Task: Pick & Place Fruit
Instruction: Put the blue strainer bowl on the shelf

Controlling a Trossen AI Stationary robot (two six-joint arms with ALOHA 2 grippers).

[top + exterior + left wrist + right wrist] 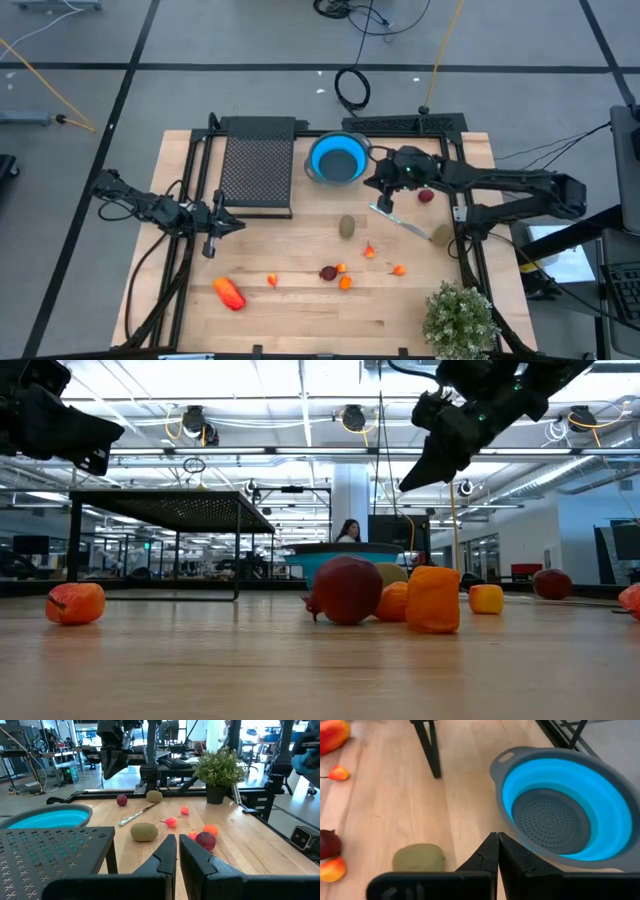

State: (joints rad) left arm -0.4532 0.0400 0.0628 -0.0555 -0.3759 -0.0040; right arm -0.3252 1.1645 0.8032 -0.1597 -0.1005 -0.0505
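The fruit lies scattered on the wooden table (300,330): a long red-orange piece (229,292) near left, a brownish-green oval (347,227) in the middle, a dark red one (328,272) with tiny orange ones (345,283) beside it, another dark red one (427,196) and a brownish oval (441,233) at the right. My right gripper (380,190) hangs shut in the air between the blue colander (336,158) and the green oval (418,857), slanting down. My left gripper (235,224) waits shut at the table's left, level, above the wood.
A black perforated rack (257,165) stands at the far left, next to the colander. A silvery knife (400,220) lies right of the middle. A potted plant (460,318) fills the near right corner. Black frame rails (465,240) run along the sides.
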